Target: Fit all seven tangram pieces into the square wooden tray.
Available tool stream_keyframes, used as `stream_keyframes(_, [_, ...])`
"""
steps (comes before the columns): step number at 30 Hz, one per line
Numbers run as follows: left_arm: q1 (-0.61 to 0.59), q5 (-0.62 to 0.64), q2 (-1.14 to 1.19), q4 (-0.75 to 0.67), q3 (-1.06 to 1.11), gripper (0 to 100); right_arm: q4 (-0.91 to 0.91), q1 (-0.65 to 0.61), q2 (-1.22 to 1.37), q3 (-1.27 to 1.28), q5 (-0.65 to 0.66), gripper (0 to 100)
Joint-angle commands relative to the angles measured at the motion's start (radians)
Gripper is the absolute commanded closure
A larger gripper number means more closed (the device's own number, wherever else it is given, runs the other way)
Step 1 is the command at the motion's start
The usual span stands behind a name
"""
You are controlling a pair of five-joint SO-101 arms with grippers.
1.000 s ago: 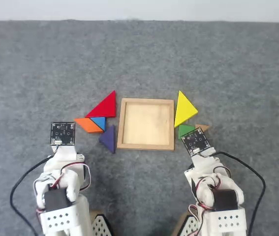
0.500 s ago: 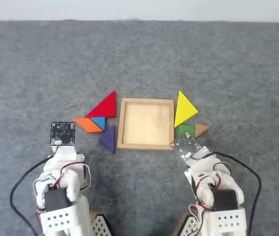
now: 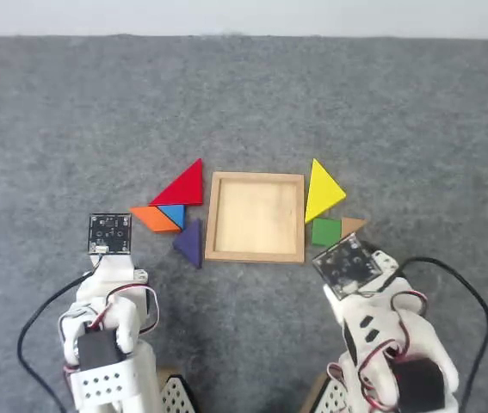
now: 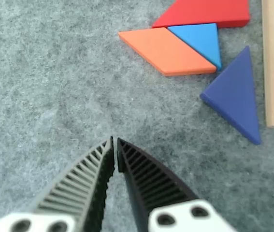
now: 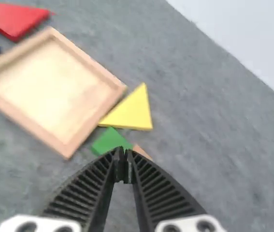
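Right gripper [image 5: 122, 153], jaws pressed together on nothing, has the small green square wooden piece [image 5: 108, 140] lying flat just ahead of its tips, beside the square wooden tray [image 3: 256, 177]; left gripper [image 4: 113, 143] is closed too and well apart, so right arm's nearer.

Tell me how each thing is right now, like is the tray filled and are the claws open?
wooden tray, no pieces inside
red triangle, lying outside tray
orange parallelogram, lying outside
light blue triangle, lying outside
dark blue triangle, lying outside
yellow triangle, lying outside
green square, lying outside
brown triangle, lying outside
left gripper, shut
right gripper, shut
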Motion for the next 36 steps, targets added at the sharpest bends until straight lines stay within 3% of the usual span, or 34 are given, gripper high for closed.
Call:
stream_keyframes(1, [-0.005,-0.009,-0.015,0.005,-0.01,98,-0.047,-0.059,0.122,-0.064,-0.049,98.9])
stream_keyframes(12, [-0.005,-0.009,-0.015,0.005,-0.01,98,-0.251,-0.114,0.638,-0.198,-0.206,99.1])
stream_keyframes(19, [-0.005,-0.009,-0.015,0.005,-0.01,98,-0.351,-0.108,0.598,-0.06,-0.199,99.1])
stream_keyframes(36, [-0.005,-0.009,-0.015,0.005,-0.01,98,-0.305,-0.061,0.516,-0.061,-0.238,98.9])
